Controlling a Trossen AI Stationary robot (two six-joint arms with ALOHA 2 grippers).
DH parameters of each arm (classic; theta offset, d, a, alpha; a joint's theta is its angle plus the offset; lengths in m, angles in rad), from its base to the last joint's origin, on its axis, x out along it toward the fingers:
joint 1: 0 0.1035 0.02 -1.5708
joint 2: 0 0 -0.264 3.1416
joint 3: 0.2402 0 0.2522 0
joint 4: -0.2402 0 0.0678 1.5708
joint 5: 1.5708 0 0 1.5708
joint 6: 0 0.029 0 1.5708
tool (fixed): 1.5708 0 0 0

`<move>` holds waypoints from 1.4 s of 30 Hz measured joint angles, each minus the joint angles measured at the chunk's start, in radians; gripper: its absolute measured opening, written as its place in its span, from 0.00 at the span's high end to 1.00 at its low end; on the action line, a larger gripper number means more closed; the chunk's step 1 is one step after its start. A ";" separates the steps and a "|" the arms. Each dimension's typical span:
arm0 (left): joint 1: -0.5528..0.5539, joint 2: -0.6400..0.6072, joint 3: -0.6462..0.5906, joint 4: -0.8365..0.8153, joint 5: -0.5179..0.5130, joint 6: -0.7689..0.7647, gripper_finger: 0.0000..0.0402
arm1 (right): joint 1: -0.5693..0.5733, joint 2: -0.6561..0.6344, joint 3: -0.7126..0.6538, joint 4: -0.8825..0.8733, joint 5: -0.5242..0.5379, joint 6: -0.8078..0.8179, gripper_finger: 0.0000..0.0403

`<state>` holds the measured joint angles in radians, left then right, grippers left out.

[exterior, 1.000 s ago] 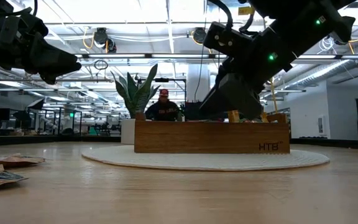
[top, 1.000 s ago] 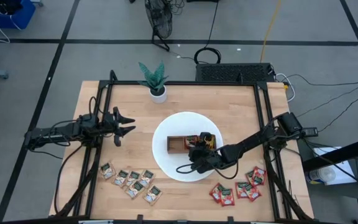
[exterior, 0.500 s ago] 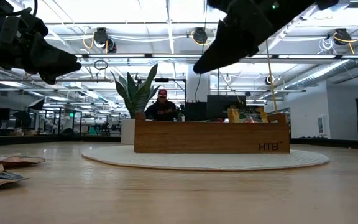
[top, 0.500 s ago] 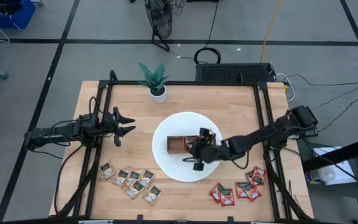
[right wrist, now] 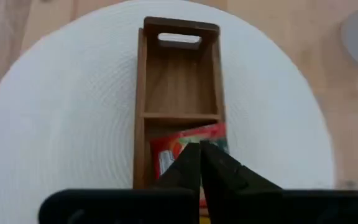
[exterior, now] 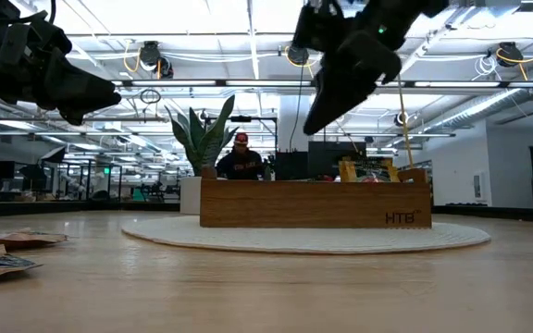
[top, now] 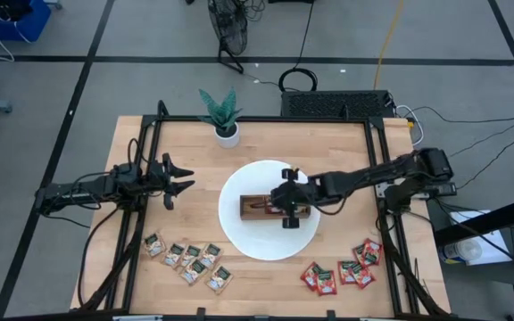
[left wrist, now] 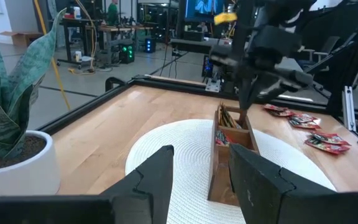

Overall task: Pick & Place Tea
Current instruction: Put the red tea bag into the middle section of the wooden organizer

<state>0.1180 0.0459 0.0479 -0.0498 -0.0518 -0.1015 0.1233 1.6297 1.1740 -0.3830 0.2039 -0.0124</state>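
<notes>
Progress partial: wooden tray (top: 266,207) holds a red sachet (right wrist: 188,149) mid-compartment, far one empty, beige sachets (top: 188,260) and red sachets (top: 342,271) left on counter (top: 150,160); right claw (top: 286,198) shut, empty above tray, left claw (top: 178,180) open, idle.

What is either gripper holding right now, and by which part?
Nothing. The right gripper is shut and empty above the wooden tray; the left gripper hangs open, empty.

Overhead looks straight down; low looks level across; both share the wooden tray (top: 266,207)
</notes>
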 joint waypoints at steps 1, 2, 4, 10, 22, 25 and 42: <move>0.000 0.000 0.000 0.000 0.000 0.000 0.61 | -0.002 0.014 0.000 0.021 -0.010 -0.005 1.00; 0.000 0.000 0.000 0.000 0.000 0.000 0.61 | -0.003 0.024 0.000 0.036 -0.026 -0.013 1.00; 0.000 0.000 0.000 0.000 0.000 0.000 0.61 | -0.003 0.062 0.000 0.047 -0.026 -0.022 1.00; 0.000 0.000 0.000 0.000 0.001 0.000 0.61 | -0.011 0.173 -0.002 0.051 -0.081 -0.008 1.00; 0.000 0.000 0.000 0.000 0.001 0.000 0.61 | -0.064 0.203 -0.001 0.004 -0.132 0.035 1.00; 0.000 0.000 0.000 0.000 0.000 0.000 0.61 | -0.079 0.224 0.000 0.017 -0.161 0.046 1.00; 0.000 0.000 0.000 0.000 0.000 0.000 0.61 | 0.018 0.268 -0.003 0.145 0.197 0.052 1.00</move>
<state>0.1181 0.0456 0.0479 -0.0498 -0.0517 -0.1013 0.1412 1.8980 1.1711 -0.2384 0.4012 0.0401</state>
